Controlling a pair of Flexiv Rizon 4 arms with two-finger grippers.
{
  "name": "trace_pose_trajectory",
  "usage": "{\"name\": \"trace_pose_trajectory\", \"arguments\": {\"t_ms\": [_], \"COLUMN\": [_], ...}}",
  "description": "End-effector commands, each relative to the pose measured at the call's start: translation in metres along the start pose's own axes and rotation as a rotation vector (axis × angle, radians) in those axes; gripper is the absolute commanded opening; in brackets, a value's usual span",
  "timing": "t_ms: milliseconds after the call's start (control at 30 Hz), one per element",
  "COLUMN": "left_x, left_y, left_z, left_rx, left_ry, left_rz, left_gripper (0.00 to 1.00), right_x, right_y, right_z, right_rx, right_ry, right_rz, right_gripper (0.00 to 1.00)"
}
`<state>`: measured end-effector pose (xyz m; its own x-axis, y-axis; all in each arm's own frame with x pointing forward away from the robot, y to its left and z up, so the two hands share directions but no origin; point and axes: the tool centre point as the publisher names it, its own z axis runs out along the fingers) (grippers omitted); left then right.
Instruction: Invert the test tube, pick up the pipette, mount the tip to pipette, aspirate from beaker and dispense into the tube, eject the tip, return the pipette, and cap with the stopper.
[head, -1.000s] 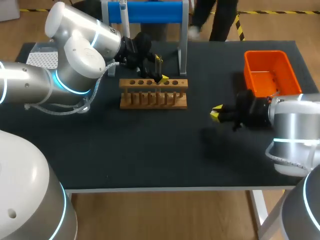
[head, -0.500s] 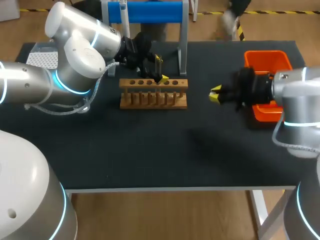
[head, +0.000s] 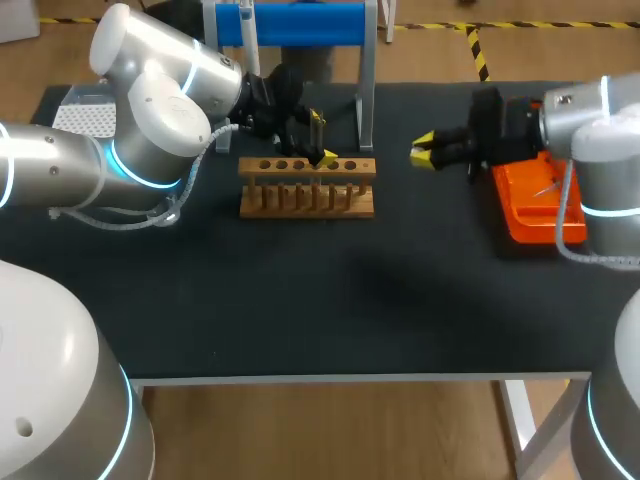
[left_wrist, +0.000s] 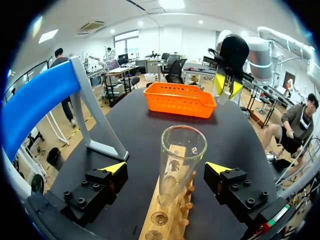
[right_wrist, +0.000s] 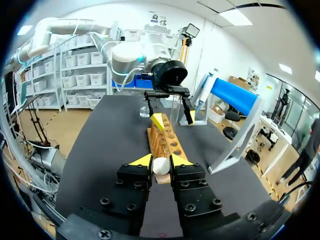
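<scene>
A black desk (head: 300, 300) seen from above, with one robot arm coming in from each side. The left arm (head: 150, 130) reaches to the far middle of the desk; the right arm (head: 600, 150) stands over the far right. A blue-topped stand (head: 300, 25) is at the far edge. An orange basket (head: 530, 210) lies partly under the right arm. A wooden rack (head: 307, 190) sits in front of the stand. A clear glass test tube (left_wrist: 177, 165) stands upright in the rack, mouth up. The left pincer (head: 321, 138) is spread wide around the tube, its fingers clear of the glass. The right pincer (head: 425, 155), between rack and basket, is narrowed onto a small white stopper (right_wrist: 161, 166).
</scene>
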<state>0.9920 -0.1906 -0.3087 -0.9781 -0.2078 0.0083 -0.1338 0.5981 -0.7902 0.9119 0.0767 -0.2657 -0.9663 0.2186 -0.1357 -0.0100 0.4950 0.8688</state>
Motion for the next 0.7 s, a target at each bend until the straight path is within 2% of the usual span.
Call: {"name": "trace_pose_trajectory", "arguments": {"t_ms": [33, 367, 700], "left_x": [-0.001, -0.001, -0.001], "left_y": [0.000, 0.000, 0.000], "left_z": [0.000, 0.000, 0.000], "left_rx": [-0.003, -0.003, -0.003], "left_ry": [0.003, 0.003, 0.003], "left_rz": [-0.001, -0.001, -0.001], "left_gripper": [1.00, 1.00, 1.00], "right_x": [-0.012, -0.024, -0.035], "right_y": [0.012, 0.041, 0.067], "right_z": [0.006, 0.023, 0.040], "right_rx": [0.017, 0.015, 0.023], "right_ry": [0.129, 0.198, 0.233], "right_rz": [-0.011, -0.025, -0.042], "right_gripper": [0.00, 0.00, 0.00]}}
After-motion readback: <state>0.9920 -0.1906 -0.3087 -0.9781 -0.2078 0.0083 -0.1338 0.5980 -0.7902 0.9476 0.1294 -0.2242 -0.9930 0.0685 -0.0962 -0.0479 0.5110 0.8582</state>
